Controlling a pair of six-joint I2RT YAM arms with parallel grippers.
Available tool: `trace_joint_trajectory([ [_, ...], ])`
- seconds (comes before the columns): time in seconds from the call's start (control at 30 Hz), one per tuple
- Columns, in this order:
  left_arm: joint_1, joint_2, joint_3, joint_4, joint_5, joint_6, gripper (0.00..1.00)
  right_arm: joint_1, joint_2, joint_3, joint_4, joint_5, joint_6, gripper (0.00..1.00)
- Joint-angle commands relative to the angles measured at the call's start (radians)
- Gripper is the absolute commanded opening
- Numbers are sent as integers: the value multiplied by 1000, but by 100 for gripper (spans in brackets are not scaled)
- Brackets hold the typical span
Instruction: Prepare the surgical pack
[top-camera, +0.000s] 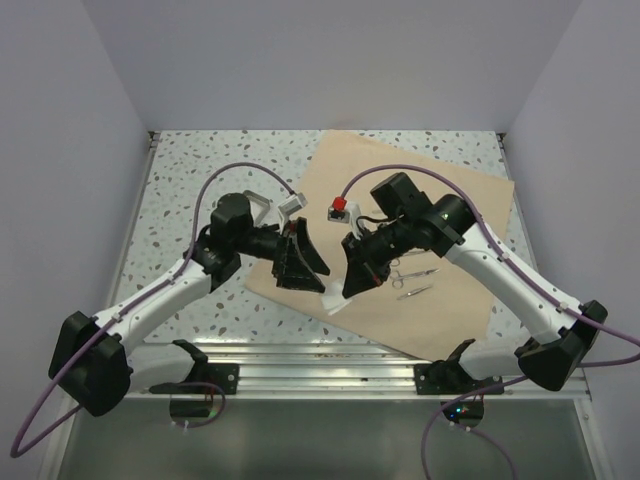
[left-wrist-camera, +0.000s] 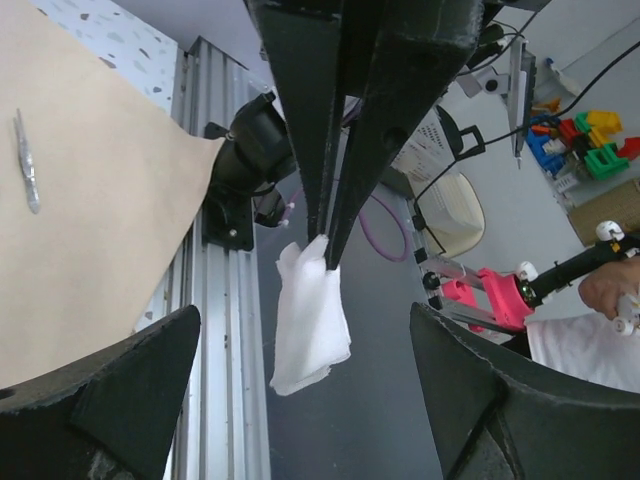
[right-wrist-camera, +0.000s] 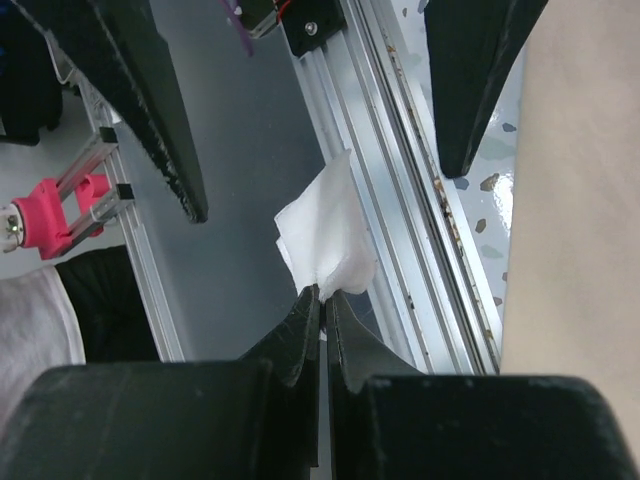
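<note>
My right gripper is shut on the top corner of a white gauze square, which hangs from its tips near the tan wrap sheet's front-left edge. My left gripper is open, its two fingers standing wide on either side of the gauze without touching it. Steel scissor-handled instruments lie on the wrap to the right of the right gripper. One of the instruments shows in the left wrist view.
The metal rail runs along the table's near edge just below the grippers. Speckled tabletop lies to the left of the wrap. The two arms' wrists are close together above the wrap's left corner.
</note>
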Motion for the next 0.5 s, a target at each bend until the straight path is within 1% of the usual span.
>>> trace_joint_trajectory([
  [0.0,-43,-3,-7,87,-13,-42,90,9,-19,11,-11,-41,10,0],
  [0.13,-83,17,-4,86,-10,-47,89,13,-23,14,-13,-32,9,0],
  [0.33,-94,37,11,72,-8,-42,86,14,-33,16,-14,-29,9,0],
  [0.43,-105,63,19,61,-5,-42,81,16,-31,21,-14,-26,9,0],
  [0.47,-111,64,22,61,-4,-44,77,16,-31,21,-16,-24,9,0],
])
